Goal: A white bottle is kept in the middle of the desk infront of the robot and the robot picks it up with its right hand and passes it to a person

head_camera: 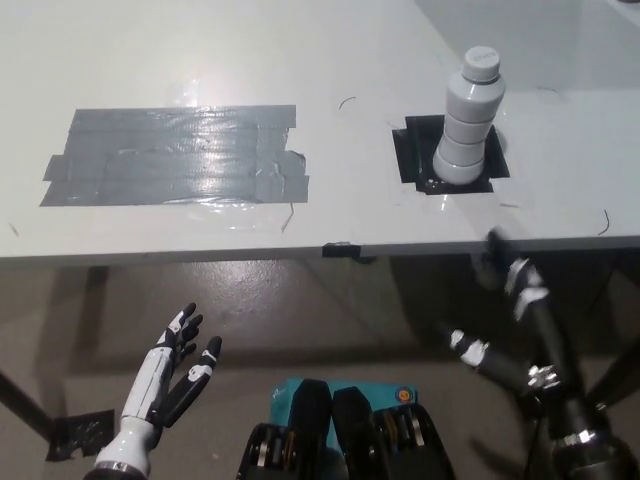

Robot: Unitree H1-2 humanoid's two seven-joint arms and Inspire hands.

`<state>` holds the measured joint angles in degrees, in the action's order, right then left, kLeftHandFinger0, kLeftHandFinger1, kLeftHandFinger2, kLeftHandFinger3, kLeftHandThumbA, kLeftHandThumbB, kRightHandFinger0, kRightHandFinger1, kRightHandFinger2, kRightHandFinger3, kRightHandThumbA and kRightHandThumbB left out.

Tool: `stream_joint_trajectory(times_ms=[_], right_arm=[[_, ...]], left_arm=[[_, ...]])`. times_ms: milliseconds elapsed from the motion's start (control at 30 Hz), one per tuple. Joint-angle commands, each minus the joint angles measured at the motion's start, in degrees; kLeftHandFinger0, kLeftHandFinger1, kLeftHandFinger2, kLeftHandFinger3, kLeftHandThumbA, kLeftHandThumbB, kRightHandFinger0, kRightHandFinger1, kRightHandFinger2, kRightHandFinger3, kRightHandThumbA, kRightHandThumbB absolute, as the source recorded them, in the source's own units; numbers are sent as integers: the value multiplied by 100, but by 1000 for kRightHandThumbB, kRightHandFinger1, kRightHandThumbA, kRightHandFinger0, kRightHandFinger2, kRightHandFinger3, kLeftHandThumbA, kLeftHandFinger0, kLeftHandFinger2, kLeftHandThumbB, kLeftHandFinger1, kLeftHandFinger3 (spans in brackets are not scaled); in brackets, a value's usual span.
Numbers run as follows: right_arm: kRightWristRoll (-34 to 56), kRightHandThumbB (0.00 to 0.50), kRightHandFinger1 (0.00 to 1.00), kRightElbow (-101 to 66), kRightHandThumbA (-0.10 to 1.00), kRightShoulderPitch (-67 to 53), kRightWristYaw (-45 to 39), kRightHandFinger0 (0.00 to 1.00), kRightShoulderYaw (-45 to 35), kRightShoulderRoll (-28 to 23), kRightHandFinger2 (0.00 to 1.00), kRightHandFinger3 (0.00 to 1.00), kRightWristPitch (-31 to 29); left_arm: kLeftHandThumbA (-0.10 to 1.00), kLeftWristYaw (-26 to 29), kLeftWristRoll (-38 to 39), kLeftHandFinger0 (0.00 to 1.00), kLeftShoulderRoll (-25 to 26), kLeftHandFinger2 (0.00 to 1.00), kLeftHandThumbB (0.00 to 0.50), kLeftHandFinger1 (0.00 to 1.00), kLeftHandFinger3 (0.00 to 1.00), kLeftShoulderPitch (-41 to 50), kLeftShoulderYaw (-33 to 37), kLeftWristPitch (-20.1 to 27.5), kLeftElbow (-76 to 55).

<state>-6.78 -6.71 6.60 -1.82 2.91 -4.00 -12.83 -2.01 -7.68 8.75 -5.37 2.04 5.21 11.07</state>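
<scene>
While nothing is held, white left hand (170, 375) is seen low at near left, below desk edge, fingers spread and released. Grey duct-tape patch (175, 155) is stuck on pale grey desk (340, 60), left of centre. White ribbed plastic bottle (468, 118) is stood upright on black tape square (415, 150), right of centre. Black right hand (510, 320) is raised at near right, at desk edge, well apart from bottle, fingers splayed, empty.

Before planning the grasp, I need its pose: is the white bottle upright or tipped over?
Upright. The white bottle stands on its base on the black tape square, cap at top, untouched by either hand.
</scene>
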Motion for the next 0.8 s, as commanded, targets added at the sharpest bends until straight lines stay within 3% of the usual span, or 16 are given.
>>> stream_joint_trajectory(times_ms=[0, 100, 200, 333, 500, 633, 767], right_arm=[[-310, 295, 1000, -701, 884, 779, 433, 1000, -496, -86, 1000, 1000, 281], [-137, 358, 1000, -282, 964, 1256, 365, 1000, -688, -205, 1000, 1000, 567], [-63, 378, 1000, 105, 986, 1659, 331, 1000, -793, -302, 1000, 1000, 734], [-158, 365, 1000, 873, 1000, 2261, 371, 1000, -857, -433, 1000, 1000, 1055], [-75, 429, 1000, 1718, 1000, 2845, 404, 1000, -933, -530, 1000, 1000, 1473], [-8, 416, 1000, 2805, 1000, 3396, 495, 1000, -927, -547, 1000, 1000, 1071], [-72, 460, 1000, 3616, 1000, 3832, 649, 1000, -883, -508, 1000, 1000, 1024]], left_arm=[[663, 135, -96, 1000, 37, 1000, 19, 1000, 1000, -42, -33, 282, -43], [648, 119, -58, 1000, 6, 1000, 25, 1000, 1000, -27, -55, 190, -103], [677, 110, -59, 1000, 11, 1000, 33, 1000, 1000, -42, -53, 215, -105], [701, 123, -96, 1000, 30, 1000, 33, 1000, 1000, -60, -52, 253, -75], [697, 105, -84, 1000, 23, 1000, 25, 1000, 1000, -51, -52, 292, -75], [708, 116, -94, 1000, 18, 1000, 39, 1000, 1000, -38, -56, 287, -80], [718, 107, -135, 1000, 34, 1000, 33, 1000, 1000, -38, -36, 254, -101]])
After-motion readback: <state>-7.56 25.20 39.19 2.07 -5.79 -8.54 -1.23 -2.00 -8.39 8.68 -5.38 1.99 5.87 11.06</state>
